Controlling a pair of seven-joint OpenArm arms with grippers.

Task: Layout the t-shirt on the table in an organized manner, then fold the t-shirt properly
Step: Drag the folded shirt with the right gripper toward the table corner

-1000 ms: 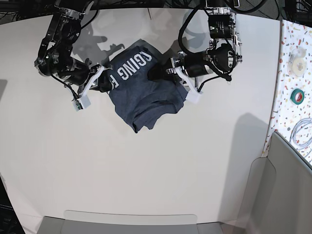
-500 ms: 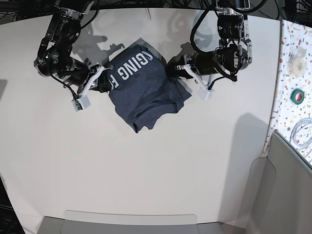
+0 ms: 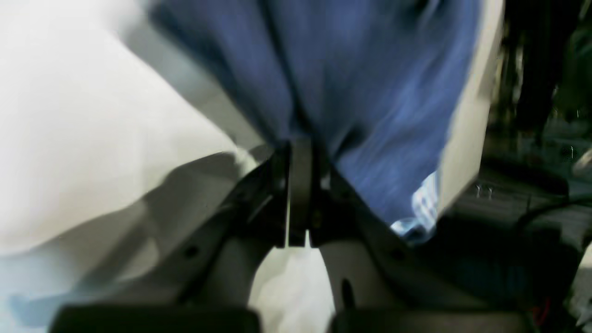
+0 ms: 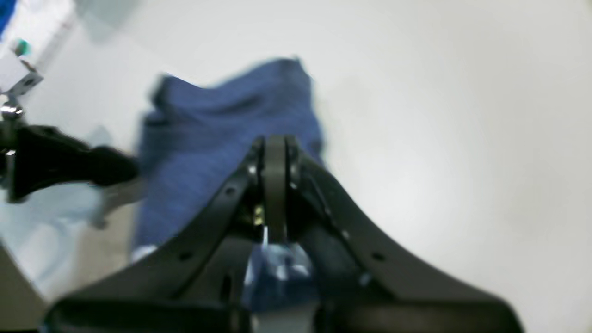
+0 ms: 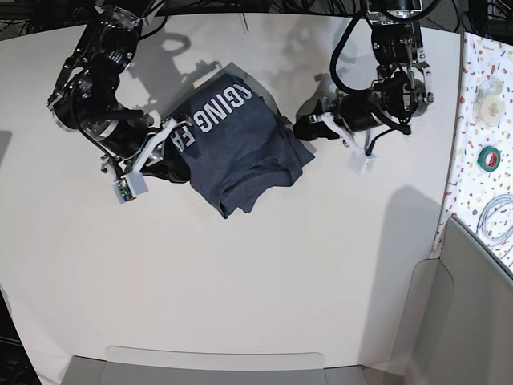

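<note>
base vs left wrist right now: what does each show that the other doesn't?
Base only: the white lettering on the t-shirt, the right gripper at the shirt's other edge, the green tape roll and coiled cable on the speckled side surface.

Left wrist only: a close, blurred look at the left gripper, jaws shut and empty over the blue cloth.

Both: the t-shirt bunched on the white table, with the left gripper at its edge.
</note>
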